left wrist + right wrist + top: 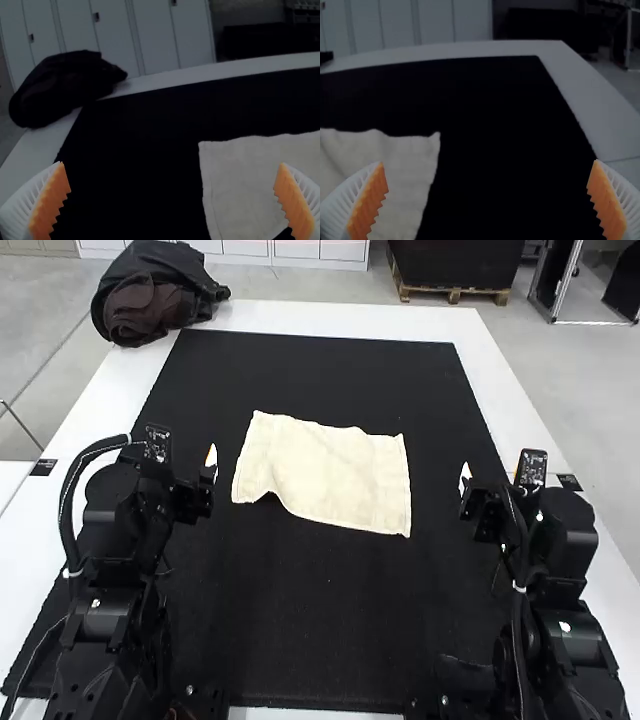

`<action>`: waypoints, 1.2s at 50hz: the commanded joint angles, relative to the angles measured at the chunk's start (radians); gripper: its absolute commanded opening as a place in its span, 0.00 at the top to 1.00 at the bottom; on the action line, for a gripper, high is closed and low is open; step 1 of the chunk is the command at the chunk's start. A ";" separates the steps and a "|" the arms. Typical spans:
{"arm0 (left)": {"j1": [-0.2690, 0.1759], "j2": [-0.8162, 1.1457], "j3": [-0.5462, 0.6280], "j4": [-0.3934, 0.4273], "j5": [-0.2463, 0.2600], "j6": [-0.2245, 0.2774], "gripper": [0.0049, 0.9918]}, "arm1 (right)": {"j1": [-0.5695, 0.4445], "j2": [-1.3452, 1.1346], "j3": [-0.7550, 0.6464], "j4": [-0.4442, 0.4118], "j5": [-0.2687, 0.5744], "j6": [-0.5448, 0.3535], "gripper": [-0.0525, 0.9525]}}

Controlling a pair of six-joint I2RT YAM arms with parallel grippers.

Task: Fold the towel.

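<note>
A cream, rectangular cloth towel [335, 475] lies spread, lightly rumpled, on a black fabric mat [320, 630] atop a white desk [340, 320], both pairs of jaws parted and empty; folding appears unstarted, with gripping the near corners likely next.

My left wrist view cut off part of the cream cloth towel [245, 185], as did my right; both cropped my white, ribbed, orange-padded fingers [52, 200].

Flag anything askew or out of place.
The towel lies spread but slightly crooked, its near edge buckled inward beside the left corner. A dark fabric bundle overhangs the table at far left, looking stray.
</note>
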 commanded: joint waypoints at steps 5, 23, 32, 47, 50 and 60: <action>0.010 -0.004 -0.004 0.128 -0.070 0.057 0.03 | -0.016 -0.007 -0.005 0.131 -0.010 -0.268 0.04; 0.013 -0.006 -0.004 0.142 -0.078 0.034 0.03 | -0.041 -0.007 -0.006 0.163 -0.036 -0.218 0.05; 0.013 -0.004 -0.004 0.093 -0.078 0.035 0.03 | -0.068 -0.007 -0.006 0.092 -0.088 -0.204 0.05; 0.004 -0.006 -0.004 -0.001 -0.076 0.043 0.03 | -0.076 -0.008 -0.006 -0.043 -0.167 -0.222 0.04; 0.004 -0.004 -0.004 0.001 -0.076 0.043 0.03 | -0.076 -0.007 -0.006 -0.044 -0.174 -0.222 0.04; 0.004 -0.006 -0.004 0.001 -0.076 0.043 0.03 | -0.076 -0.007 -0.005 -0.046 -0.185 -0.221 0.04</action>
